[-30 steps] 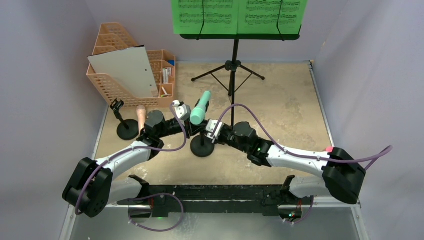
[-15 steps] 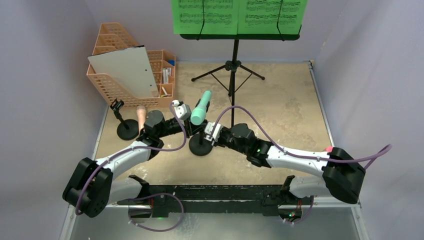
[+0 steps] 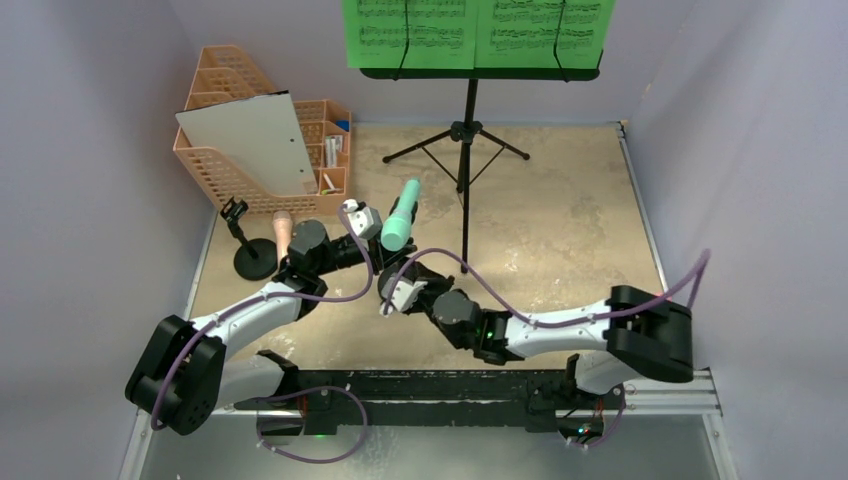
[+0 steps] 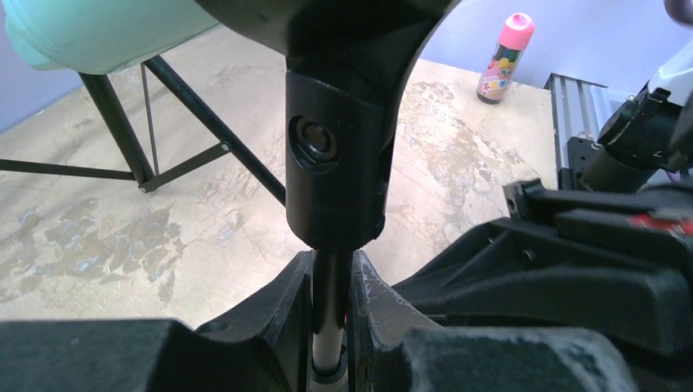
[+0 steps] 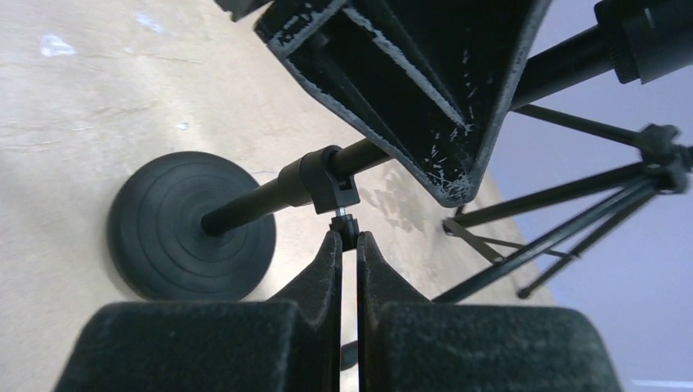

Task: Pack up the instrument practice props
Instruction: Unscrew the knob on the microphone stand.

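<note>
The holder (image 5: 192, 224) stem is clamped by the left gripper (image 4: 331, 276); its knob, at 6 o'clock of the mint microphone (image 3: 401, 215), is pinched by the right gripper (image 5: 347, 245).

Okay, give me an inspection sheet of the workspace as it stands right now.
Surface: tan mottled tabletop, patchy wear.
Job's things: music stand upright, carrying two green pages; mint microphone clipped in holder; pink microphone beside spare holder.
Clutter: orange organizer with grey board; pink-capped bottle.
Grippers: left gripper shut on holder's stem; right gripper shut on its small knob.
Cables: purple cables looping over both arms.
Surroundings: plain walls on three sides.
</note>
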Robot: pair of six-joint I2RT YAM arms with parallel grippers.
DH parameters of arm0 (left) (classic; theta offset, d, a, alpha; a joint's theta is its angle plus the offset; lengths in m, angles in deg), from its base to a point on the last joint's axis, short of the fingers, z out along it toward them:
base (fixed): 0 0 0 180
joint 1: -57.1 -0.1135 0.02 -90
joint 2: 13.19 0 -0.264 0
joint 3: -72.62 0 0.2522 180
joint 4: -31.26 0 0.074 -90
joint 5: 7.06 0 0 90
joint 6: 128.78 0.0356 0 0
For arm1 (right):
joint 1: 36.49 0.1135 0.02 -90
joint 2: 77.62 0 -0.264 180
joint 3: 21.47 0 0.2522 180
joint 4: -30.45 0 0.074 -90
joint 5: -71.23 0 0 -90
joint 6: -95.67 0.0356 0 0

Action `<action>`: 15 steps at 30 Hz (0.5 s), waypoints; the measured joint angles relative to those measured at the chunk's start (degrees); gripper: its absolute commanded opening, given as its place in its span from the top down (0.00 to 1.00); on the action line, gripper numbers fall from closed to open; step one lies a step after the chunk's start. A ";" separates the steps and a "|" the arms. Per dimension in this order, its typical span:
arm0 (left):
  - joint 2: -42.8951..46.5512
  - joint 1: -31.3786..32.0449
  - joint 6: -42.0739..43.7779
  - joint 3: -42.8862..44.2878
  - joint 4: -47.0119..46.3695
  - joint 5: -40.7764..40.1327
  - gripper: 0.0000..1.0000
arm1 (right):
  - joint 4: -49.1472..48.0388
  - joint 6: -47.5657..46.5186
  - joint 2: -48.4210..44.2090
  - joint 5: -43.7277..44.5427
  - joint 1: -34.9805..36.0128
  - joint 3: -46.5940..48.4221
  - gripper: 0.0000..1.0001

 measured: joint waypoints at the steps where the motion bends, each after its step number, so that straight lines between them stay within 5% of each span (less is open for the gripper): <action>1: 0.00 -0.04 0.07 0.00 0.04 -0.17 1.00 | -2.19 -1.42 1.60 2.49 1.01 0.00 1.00; 7: 0.00 -0.15 0.17 0.00 0.04 -0.57 1.00 | -10.73 -6.49 6.80 10.75 3.96 -0.35 0.73; 15: 0.00 -0.11 0.00 0.00 0.09 -0.66 1.00 | -1.44 -2.05 3.89 8.17 4.04 -2.89 0.54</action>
